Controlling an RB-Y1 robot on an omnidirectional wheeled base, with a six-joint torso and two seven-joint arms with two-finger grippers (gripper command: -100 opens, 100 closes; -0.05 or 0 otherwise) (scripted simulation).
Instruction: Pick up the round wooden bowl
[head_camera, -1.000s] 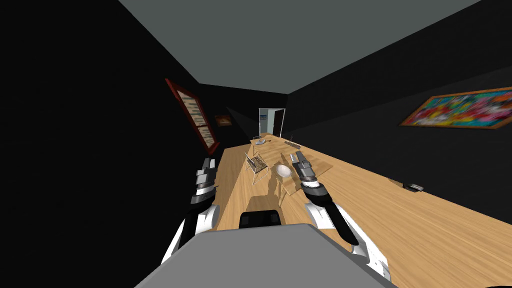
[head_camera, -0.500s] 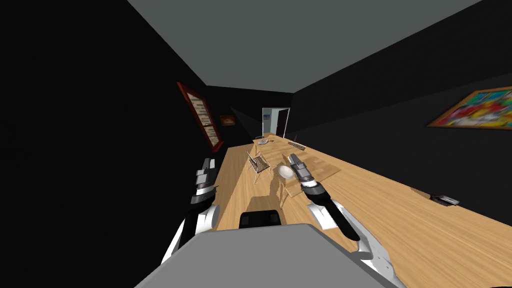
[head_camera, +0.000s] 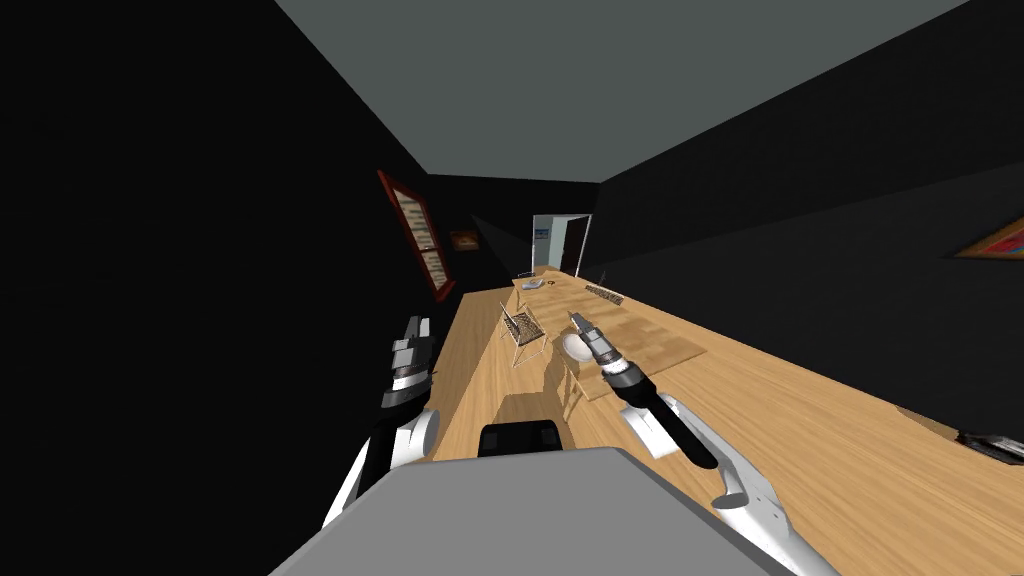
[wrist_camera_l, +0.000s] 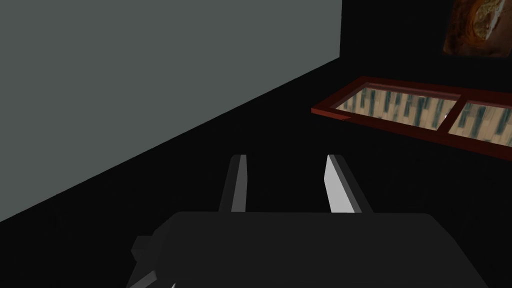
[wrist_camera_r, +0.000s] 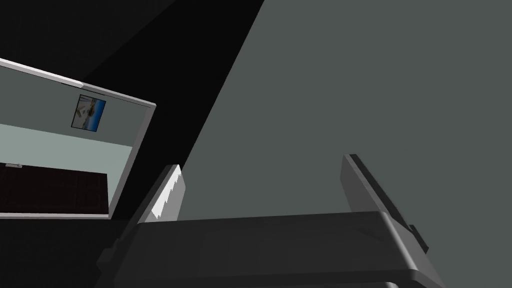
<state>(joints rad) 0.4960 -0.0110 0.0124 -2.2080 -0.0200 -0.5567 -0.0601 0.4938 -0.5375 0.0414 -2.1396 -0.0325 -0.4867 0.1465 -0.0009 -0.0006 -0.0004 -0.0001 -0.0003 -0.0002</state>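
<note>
White arms (head_camera: 745, 490), black joints (head_camera: 682, 436), grey banded wrists (head_camera: 620, 372)

A wire chair (head_camera: 522, 330) stands near the table's (head_camera: 655, 345) left edge, another chair stands past its far edge, a red-framed window (head_camera: 418, 235) hangs on the left wall, and a doorway (head_camera: 560, 243) opens at the far end.

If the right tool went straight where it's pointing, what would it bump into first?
Probably only the grey ceiling, far off; the right tool aims upward. The white bowl seems to lie below that line.
</note>
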